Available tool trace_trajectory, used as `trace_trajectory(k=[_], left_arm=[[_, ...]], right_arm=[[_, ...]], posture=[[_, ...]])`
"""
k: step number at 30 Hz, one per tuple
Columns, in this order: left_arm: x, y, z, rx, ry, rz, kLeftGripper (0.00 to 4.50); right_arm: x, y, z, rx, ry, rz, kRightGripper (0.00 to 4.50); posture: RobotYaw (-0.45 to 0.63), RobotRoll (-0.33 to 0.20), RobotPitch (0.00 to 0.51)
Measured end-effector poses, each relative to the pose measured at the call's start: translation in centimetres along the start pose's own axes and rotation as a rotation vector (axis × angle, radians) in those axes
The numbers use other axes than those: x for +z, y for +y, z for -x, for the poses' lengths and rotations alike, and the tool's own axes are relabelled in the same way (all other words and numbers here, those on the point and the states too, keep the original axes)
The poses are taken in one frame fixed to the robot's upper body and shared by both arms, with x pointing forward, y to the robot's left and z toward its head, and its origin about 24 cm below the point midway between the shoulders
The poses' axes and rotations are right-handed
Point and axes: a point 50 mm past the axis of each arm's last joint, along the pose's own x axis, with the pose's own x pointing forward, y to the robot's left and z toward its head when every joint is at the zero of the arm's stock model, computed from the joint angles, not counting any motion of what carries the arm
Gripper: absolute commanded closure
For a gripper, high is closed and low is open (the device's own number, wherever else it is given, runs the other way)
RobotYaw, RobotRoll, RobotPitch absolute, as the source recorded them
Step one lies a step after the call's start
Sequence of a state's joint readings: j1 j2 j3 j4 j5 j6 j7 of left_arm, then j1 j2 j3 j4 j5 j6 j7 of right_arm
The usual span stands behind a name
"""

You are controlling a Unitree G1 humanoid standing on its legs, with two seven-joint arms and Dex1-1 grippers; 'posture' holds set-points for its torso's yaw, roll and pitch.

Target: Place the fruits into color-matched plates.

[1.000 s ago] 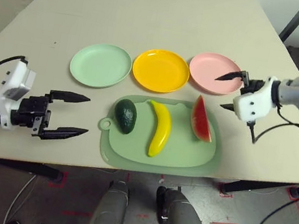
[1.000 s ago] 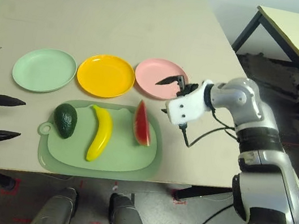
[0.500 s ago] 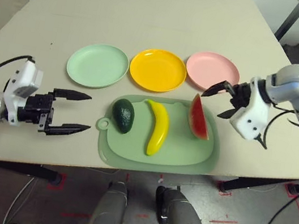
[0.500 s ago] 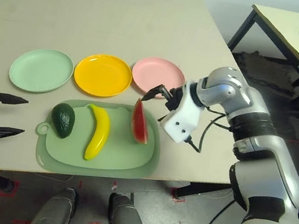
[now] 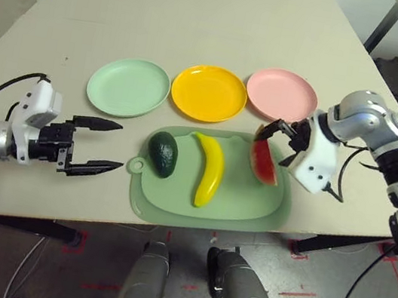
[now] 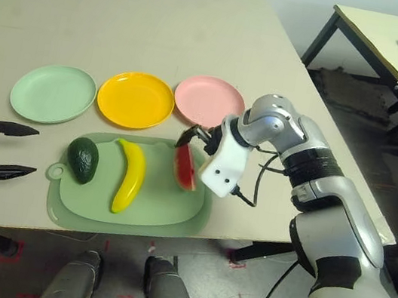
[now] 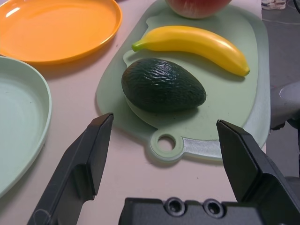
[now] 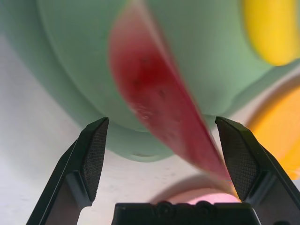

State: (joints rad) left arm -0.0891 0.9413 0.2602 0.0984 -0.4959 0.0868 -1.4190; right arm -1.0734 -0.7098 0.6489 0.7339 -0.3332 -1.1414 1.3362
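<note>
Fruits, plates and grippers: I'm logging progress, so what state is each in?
avocado: lying on the cutting board
banana: lying on the board
watermelon wedge: on the board, ungrasped
green plate, yellow plate, pink plate: empty
left gripper: open
right gripper: open at the wedge

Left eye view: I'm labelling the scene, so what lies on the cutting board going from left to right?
Avocado → banana → watermelon wedge, all on the green cutting board.
</note>
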Motion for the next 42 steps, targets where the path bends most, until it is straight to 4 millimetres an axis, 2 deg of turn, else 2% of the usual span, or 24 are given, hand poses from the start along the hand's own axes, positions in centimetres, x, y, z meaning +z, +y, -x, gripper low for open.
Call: trace_trajectory(k=[12, 15, 20, 21, 22, 37, 42], left_arm=[[-0.1, 0.0, -0.1, 0.012, 0.004, -0.009, 0.00], [-0.1, 0.0, -0.1, 0.015, -0.002, -0.012, 0.00], [-0.2, 0.1, 0.0, 0.021, -0.002, -0.010, 0.00], [-0.2, 0.1, 0.0, 0.022, -0.002, -0.011, 0.00], [-0.2, 0.1, 0.0, 0.022, -0.002, -0.012, 0.00], [-0.1, 0.2, -0.1, 0.020, -0.004, -0.027, 0.00], [0.6, 0.7, -0.3, 0.031, -0.033, -0.044, 0.00]], right_arm=[[0.1, 0.5, -0.4, 0.021, 0.011, -0.005, 0.03], [0.1, 0.6, -0.5, 0.023, 0.012, -0.022, 0.52], [0.1, 1.0, -0.8, 0.049, 0.012, -0.069, 2.36], [0.2, 1.0, -0.8, 0.052, 0.011, -0.075, 2.67], [0.2, 1.0, -0.9, 0.051, 0.012, -0.078, 2.76], [0.1, 0.4, -0.9, 0.034, 0.003, -0.145, 2.76], [-1.0, -1.3, 0.8, -0.014, 0.050, -0.176, 2.76]], posture=[[0.04, 0.000, 0.162], [0.04, 0.000, 0.159], [0.04, 0.000, 0.155], [0.04, 0.000, 0.155], [0.04, 0.000, 0.153], [0.03, 0.000, 0.146], [0.03, 0.000, 0.144]])
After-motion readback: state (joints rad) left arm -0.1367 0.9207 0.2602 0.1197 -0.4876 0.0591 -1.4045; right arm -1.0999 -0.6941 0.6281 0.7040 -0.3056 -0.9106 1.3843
